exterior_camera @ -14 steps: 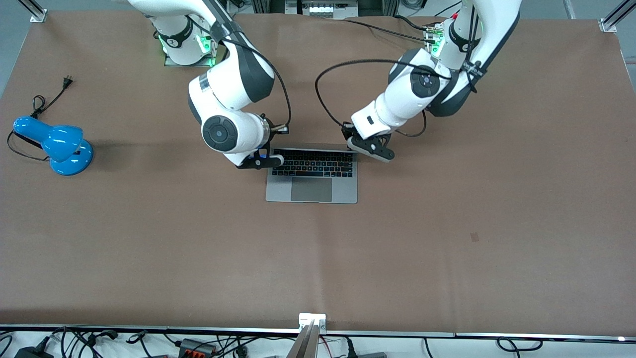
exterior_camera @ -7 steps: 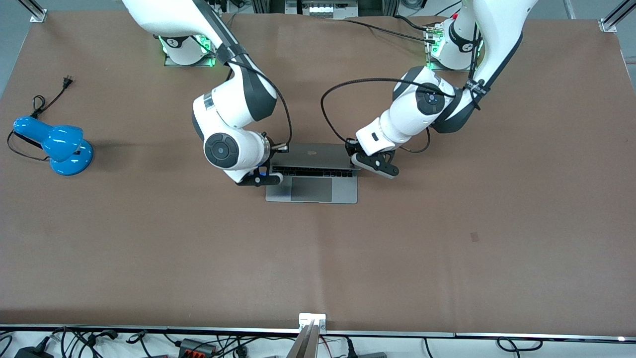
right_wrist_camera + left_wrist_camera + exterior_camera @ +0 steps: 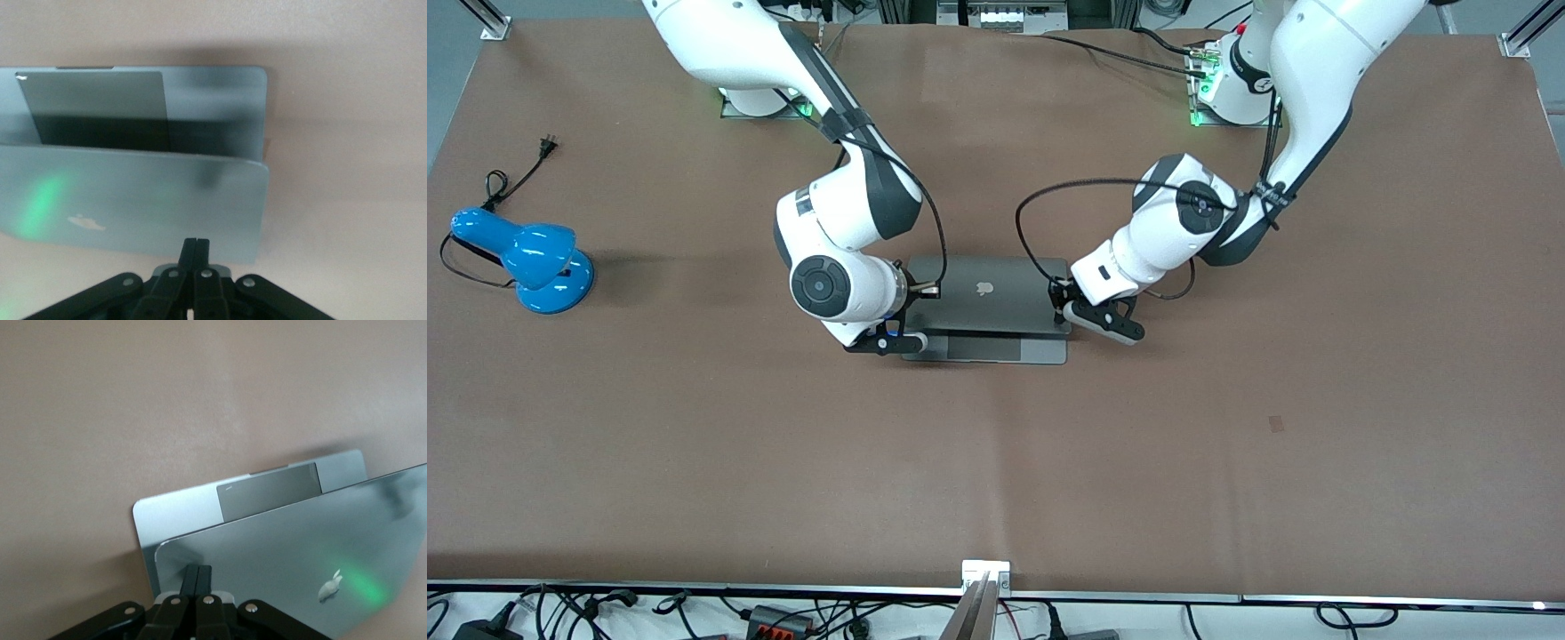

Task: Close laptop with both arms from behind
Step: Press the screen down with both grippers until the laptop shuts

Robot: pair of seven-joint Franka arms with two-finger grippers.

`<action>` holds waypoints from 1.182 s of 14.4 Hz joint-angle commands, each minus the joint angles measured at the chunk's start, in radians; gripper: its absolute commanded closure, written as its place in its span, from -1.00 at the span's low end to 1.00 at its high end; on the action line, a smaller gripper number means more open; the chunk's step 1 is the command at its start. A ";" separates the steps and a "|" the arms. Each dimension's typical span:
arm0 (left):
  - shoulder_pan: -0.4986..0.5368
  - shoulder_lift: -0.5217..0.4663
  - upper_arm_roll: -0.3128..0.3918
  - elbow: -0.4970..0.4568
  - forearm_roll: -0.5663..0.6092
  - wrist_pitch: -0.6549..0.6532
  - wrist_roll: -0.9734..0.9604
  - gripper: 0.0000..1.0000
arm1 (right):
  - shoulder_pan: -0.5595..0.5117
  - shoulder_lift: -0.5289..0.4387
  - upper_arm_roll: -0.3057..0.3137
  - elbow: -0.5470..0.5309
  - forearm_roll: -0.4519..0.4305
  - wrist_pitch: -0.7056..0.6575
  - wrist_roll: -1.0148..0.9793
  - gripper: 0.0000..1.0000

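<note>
Both pincers have their fingers pressed together with no gap, neither holding anything. Left gripper [image 3: 1069, 313] sits at the lid of the laptop [image 3: 985, 293], at the lid corner toward the left arm's end of the table, fingertips [image 3: 197, 577] on the grey lid. Right gripper [image 3: 907, 338] is at the lid's corner toward the right arm's end, fingertips [image 3: 195, 251] on the lid edge. The lid is tilted low over the base, trackpad partly showing beneath it. A blue desk lamp [image 3: 525, 256] stands well apart from the laptop, toward the right arm's end
</note>
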 commanded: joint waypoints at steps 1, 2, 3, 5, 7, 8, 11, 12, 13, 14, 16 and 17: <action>-0.021 0.105 0.006 0.036 0.024 0.110 0.012 1.00 | 0.007 0.054 0.004 0.030 -0.017 0.056 0.023 1.00; -0.036 0.125 0.021 0.037 0.026 0.129 0.012 1.00 | 0.007 0.062 0.003 0.030 -0.018 0.073 0.023 1.00; -0.062 0.129 0.047 0.049 0.033 0.131 0.012 1.00 | 0.008 0.068 0.003 0.030 -0.018 0.085 0.023 1.00; -0.120 0.131 0.105 0.057 0.043 0.132 0.004 1.00 | 0.005 0.085 0.003 0.030 -0.033 0.117 0.023 1.00; -0.146 0.148 0.132 0.062 0.044 0.138 0.004 1.00 | 0.010 0.108 0.003 0.029 -0.046 0.152 0.023 1.00; -0.150 0.157 0.136 0.062 0.047 0.155 0.007 1.00 | 0.011 0.117 0.003 0.029 -0.046 0.165 0.023 1.00; -0.147 0.188 0.138 0.057 0.049 0.194 0.014 1.00 | 0.013 0.151 0.003 0.029 -0.046 0.197 0.023 1.00; -0.140 0.185 0.138 0.057 0.055 0.194 0.014 1.00 | 0.017 0.160 0.003 0.029 -0.044 0.203 0.024 1.00; -0.137 0.183 0.138 0.056 0.055 0.194 0.012 1.00 | 0.020 0.165 0.003 0.030 -0.044 0.206 0.024 1.00; -0.134 0.178 0.138 0.057 0.055 0.194 0.011 1.00 | 0.020 0.166 0.003 0.030 -0.044 0.209 0.024 1.00; -0.128 0.148 0.136 0.053 0.057 0.183 0.007 1.00 | 0.020 0.165 0.003 0.030 -0.044 0.208 0.020 1.00; -0.125 0.133 0.135 0.054 0.057 0.163 0.010 1.00 | 0.020 0.163 0.003 0.030 -0.044 0.206 0.020 1.00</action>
